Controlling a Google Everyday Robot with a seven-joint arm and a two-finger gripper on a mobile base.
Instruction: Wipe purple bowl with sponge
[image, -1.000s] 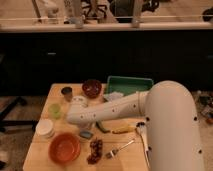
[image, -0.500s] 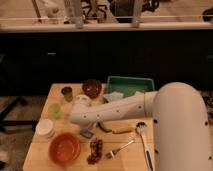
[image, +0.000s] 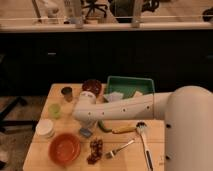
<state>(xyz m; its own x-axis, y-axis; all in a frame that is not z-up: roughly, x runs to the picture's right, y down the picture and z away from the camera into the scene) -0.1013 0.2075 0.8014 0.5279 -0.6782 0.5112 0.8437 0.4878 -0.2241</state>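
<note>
Hidden at the tip of the white arm (image: 127, 107), the end effector (image: 86, 119) points down toward the counter (image: 60, 91) near its middle; whether it is spread or pressed together cannot be told, since the arm's wrist covers it. Nearest along the front edge sit the orange bowl (image: 64, 148), a cluster of dark red grapes (image: 94, 150), a fork (image: 120, 148) and a dish brush (image: 144, 140) lying lengthwise at the right. Just behind these, the sponge (image: 86, 132) shows directly below the end effector, whether touching it or a little apart is not clear. A white lidded tub (image: 45, 128) stands to the left, and a green pepper (image: 104, 126) and a yellow banana (image: 123, 130) lie to the right under the arm. Farther back are a pale green cup (image: 54, 109) and a small dark cup (image: 67, 93). The purple bowl (image: 92, 87) stands upright beyond the end effector, near the counter's rear edge, just beside the green tray (image: 129, 83), which holds a pale cloth (image: 114, 96) and a tan block (image: 137, 94).
</note>
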